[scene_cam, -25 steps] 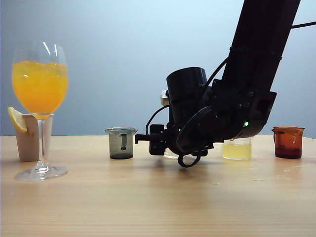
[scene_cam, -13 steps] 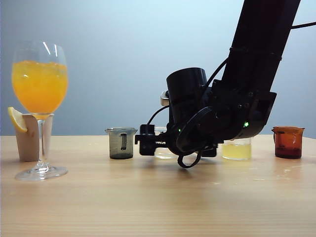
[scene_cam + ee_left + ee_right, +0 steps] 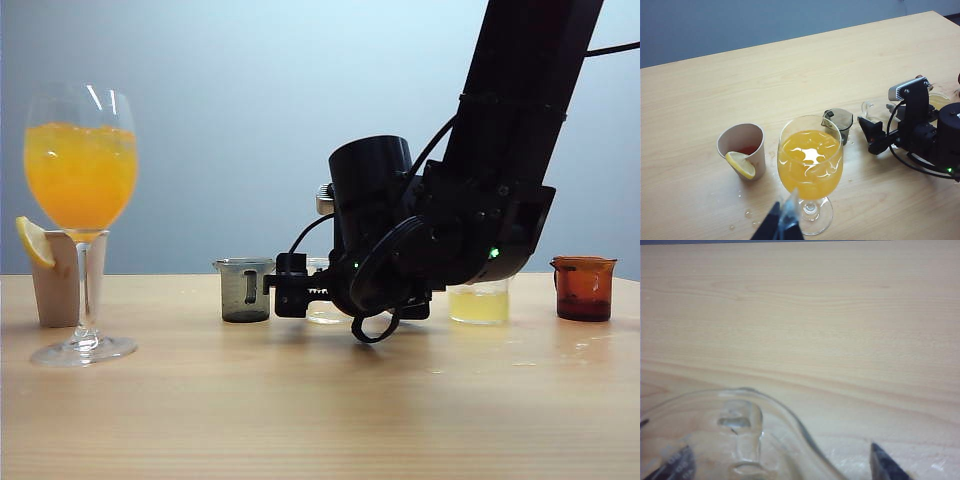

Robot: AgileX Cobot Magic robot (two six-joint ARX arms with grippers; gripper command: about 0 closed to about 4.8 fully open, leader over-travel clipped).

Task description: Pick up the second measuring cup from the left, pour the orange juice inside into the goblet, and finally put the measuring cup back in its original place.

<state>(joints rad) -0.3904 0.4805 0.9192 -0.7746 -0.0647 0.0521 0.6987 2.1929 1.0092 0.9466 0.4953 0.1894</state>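
The counter (image 3: 320,400) is pale wood grain, and I can read no label or writing on anything standing on it. The goblet (image 3: 80,215) is my landmark: it is nearly full of orange juice (image 3: 80,175), with a paper cup (image 3: 57,278) holding a lemon slice just beside its stem. My right pincer (image 3: 292,290) sits low over the counter, well to the right of the goblet, its fingers spread wide with the second measuring cup (image 3: 322,300) standing empty between them, next to the smoky grey cup (image 3: 245,290). A second ago those fingers were about half open; they have since opened wider. My left pincer (image 3: 782,225) hangs just in front of the goblet's foot, and its jaws are shut on nothing.
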